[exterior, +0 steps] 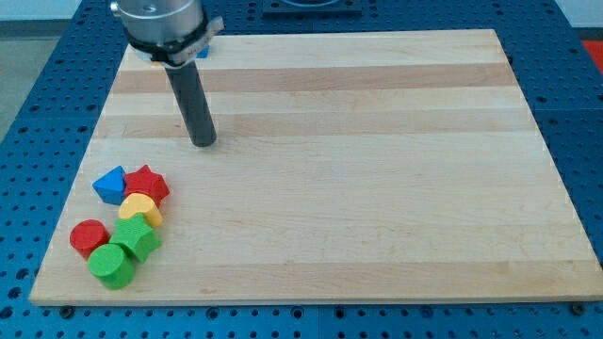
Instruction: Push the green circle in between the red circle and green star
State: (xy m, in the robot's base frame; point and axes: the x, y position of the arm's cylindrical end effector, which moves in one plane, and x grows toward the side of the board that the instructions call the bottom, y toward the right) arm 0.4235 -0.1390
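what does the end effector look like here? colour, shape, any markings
A straight dark grey cylindrical rod, plain and unmarked, ending in my tip. It hangs from a wider round metallic grey mount at the view's top. No cables show. Something blue peeks out behind the mount.

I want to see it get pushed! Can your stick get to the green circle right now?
Probably yes, by going around. My tip is up-right of the cluster. The green circle sits at the bottom; the red star, yellow block and green star block the straight line.
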